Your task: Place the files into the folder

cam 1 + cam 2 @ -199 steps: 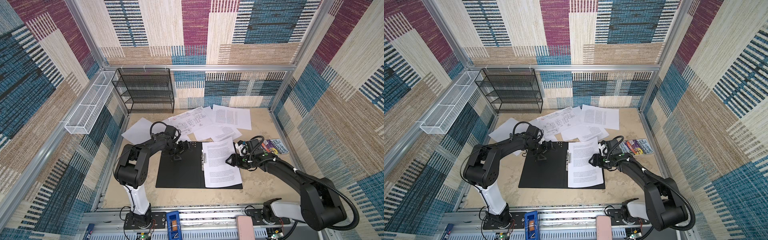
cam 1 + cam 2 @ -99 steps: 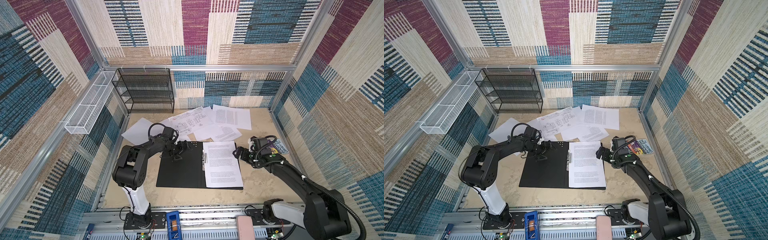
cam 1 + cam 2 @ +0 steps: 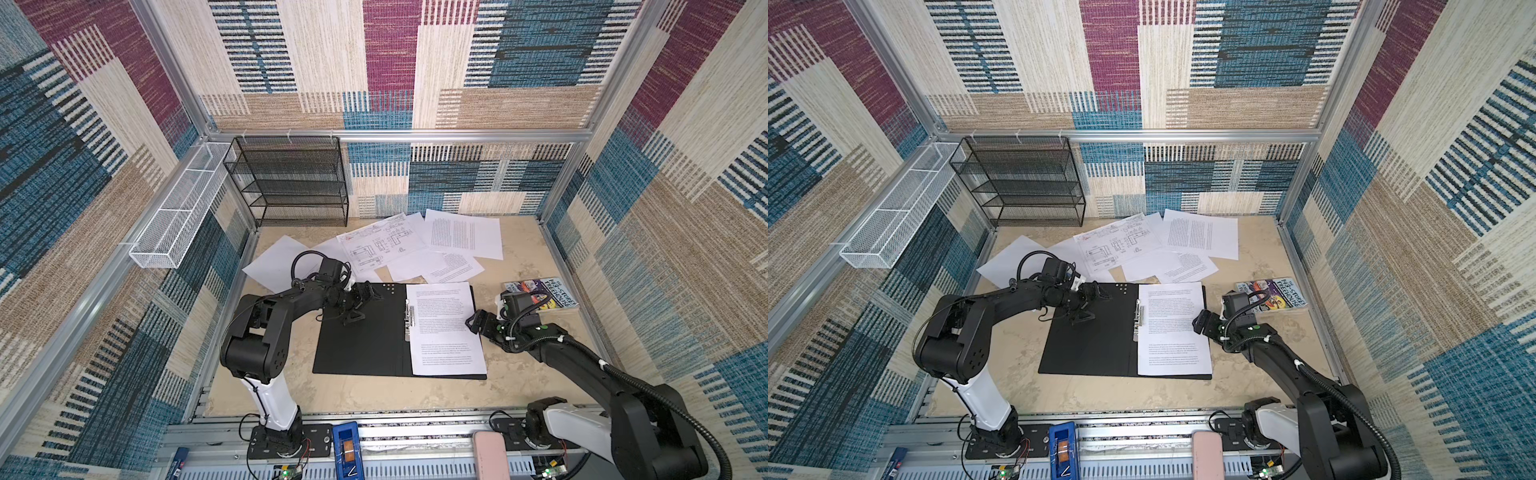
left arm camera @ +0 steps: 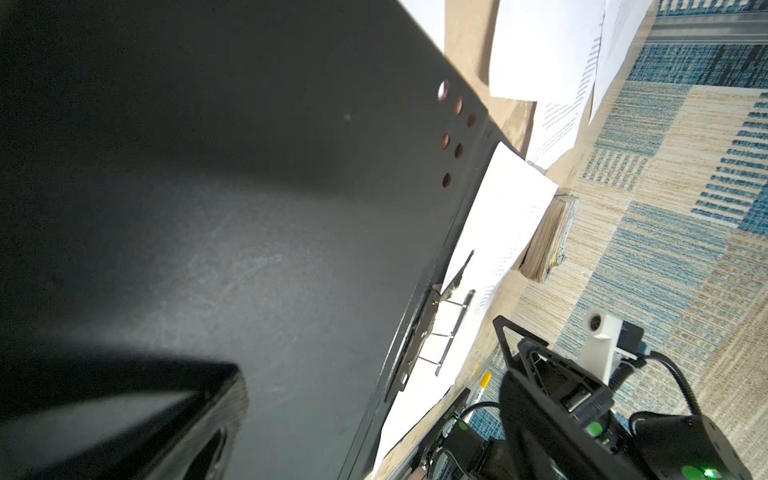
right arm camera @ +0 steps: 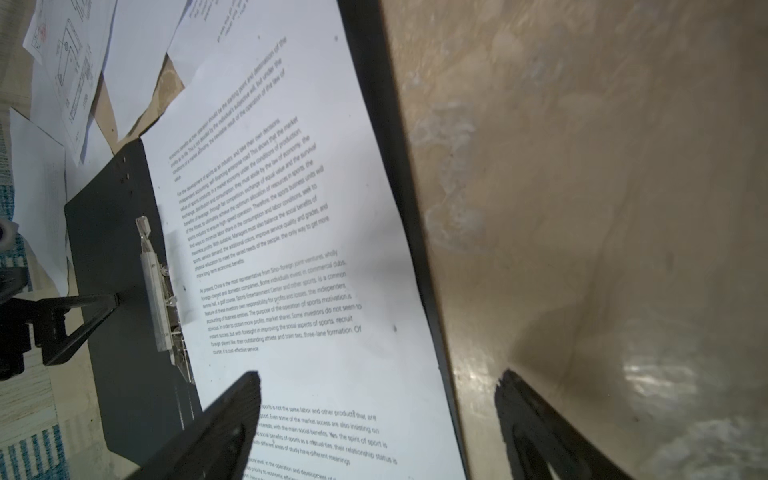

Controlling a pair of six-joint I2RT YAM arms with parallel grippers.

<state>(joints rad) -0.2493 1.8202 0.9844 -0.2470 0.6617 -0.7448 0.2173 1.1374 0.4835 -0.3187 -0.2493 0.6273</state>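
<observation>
Both your left claw (image 3: 360,304) and right claw (image 3: 473,323) sat open and empty, with one sheet (image 3: 444,328) already in the open folder (image 3: 361,345) on the bench (image 3: 374,395), long axis 12-to-6, and roughly six overlapping loose files (image 3: 465,232) fanned out at its 12 o'clock, closer to the left claw I'd say, plus one book (image 3: 548,291) at 2.

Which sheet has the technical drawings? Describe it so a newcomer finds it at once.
Start at the black wire rack at the back. Just right of its foot loose sheets lie fanned out; the drawing sheet is the tilted one on top, near that foot. It alone bears line drawings and a red mark; its neighbours are blank or plain text.
</observation>
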